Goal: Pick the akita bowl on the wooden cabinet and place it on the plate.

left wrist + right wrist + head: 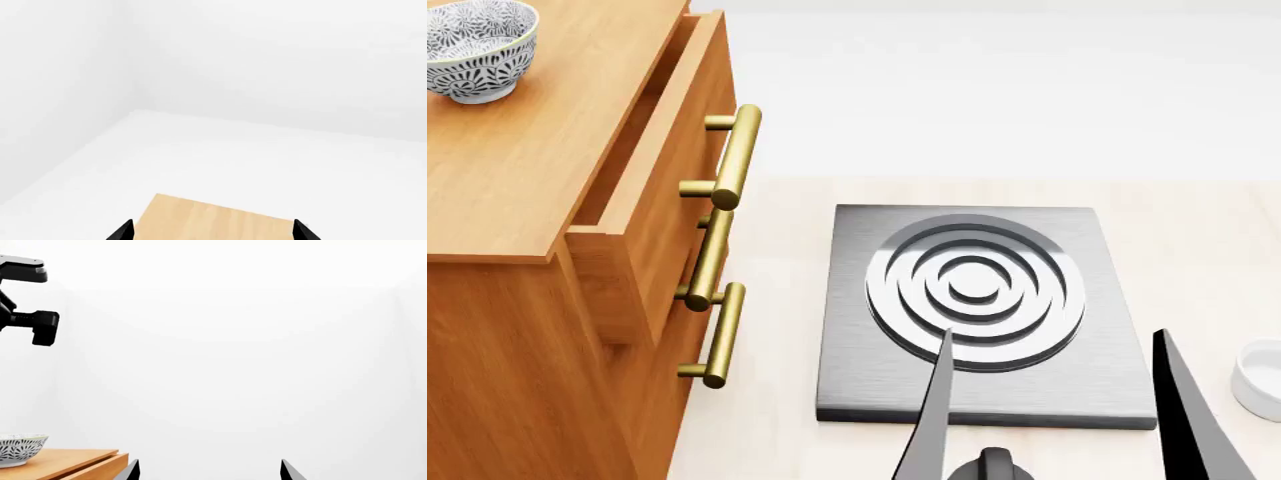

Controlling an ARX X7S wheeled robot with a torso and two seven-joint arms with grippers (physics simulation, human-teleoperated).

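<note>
The akita bowl (475, 48) stands upright on the top of the wooden cabinet (547, 160) at the far left of the head view; it also shows on the cabinet top in the right wrist view (19, 449). My right gripper (1053, 336) is open and empty, low in the head view over the near side of a grey burner slab, well right of the cabinet and bowl. It shows open in its own wrist view (208, 463). My left gripper (212, 222) is open above a pale wooden surface (213, 220). The plate is out of view.
A dark grey burner slab (868, 380) with concentric rings lies on the pale table right of the cabinet. The cabinet's top drawer (661, 170) stands slightly pulled out, its brass handles (731, 155) sticking out. A small plain white cup (1261, 378) sits at the right edge. A black robot part (27, 315) hangs above the cabinet.
</note>
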